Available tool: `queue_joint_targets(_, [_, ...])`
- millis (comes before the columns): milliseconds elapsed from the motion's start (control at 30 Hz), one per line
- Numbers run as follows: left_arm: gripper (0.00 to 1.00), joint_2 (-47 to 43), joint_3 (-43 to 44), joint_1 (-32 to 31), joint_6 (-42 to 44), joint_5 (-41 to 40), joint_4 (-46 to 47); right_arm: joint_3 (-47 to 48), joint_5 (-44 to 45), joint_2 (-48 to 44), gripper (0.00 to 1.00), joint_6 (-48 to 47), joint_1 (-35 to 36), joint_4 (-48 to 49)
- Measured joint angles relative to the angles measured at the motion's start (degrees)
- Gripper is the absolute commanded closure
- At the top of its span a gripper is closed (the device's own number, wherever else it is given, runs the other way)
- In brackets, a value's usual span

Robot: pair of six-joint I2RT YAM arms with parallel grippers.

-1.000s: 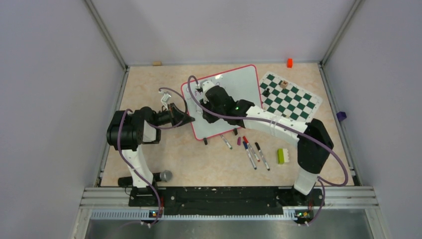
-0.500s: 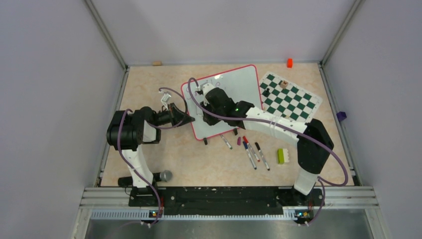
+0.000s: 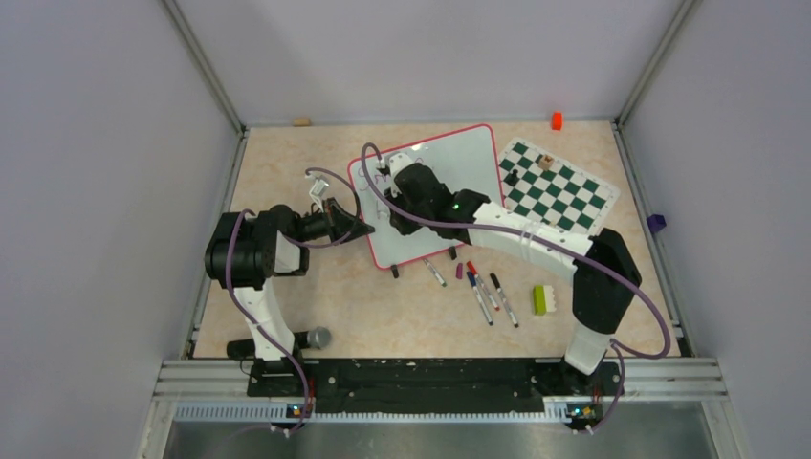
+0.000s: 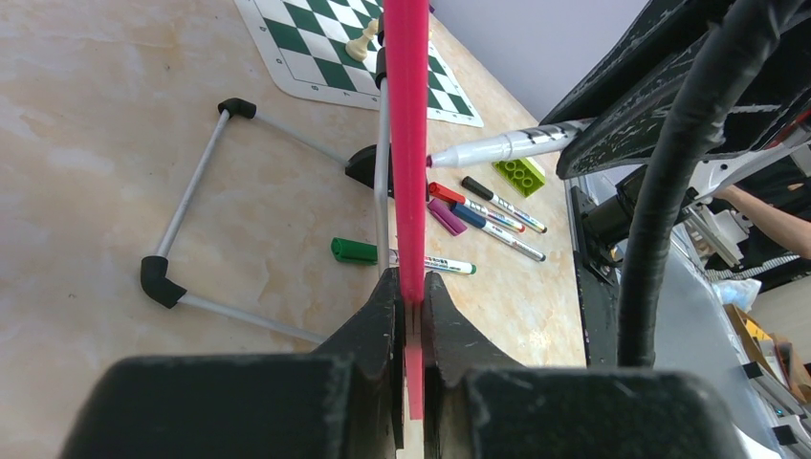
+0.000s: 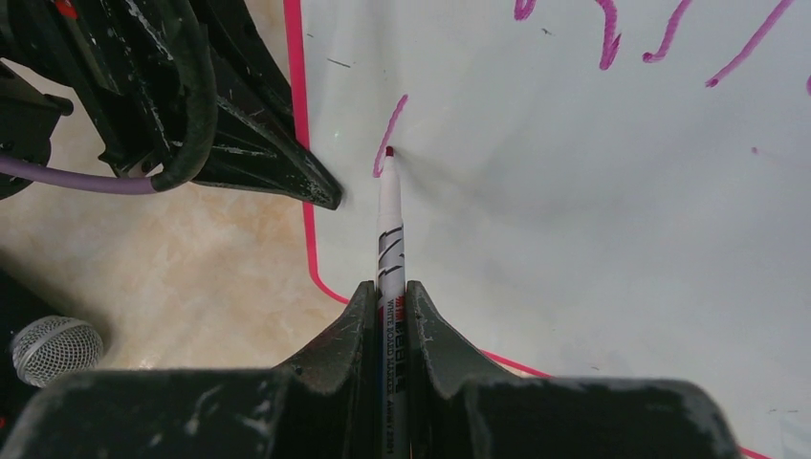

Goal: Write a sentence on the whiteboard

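The whiteboard (image 3: 467,163) stands tilted on its wire stand at mid table, its pink rim edge-on in the left wrist view (image 4: 406,115). My left gripper (image 3: 363,228) is shut on the board's left rim (image 4: 412,298). My right gripper (image 3: 390,185) is shut on a white marker (image 5: 390,239) whose tip touches the board face (image 5: 593,220) at the lower end of a short purple stroke (image 5: 391,124). More purple strokes of the sentence (image 5: 660,43) run along the top of the right wrist view. The lettering cannot be read.
A green-and-white chess mat (image 3: 558,186) with a few pieces lies right of the board. Several loose markers (image 3: 483,292) and a green brick (image 3: 541,299) lie in front. A microphone (image 3: 316,337) lies near the left base. An orange block (image 3: 556,120) sits at the back.
My right gripper is still over the board's left part with the marker. The left arm has not moved.
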Motion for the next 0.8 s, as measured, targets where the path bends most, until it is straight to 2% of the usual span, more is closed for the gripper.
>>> queue_joint_targets(800, [1.00, 0.00, 0.00, 0.00, 0.00, -0.07, 0.00, 2.16, 2.27, 0.68, 1.00, -0.90, -0.11, -1.55])
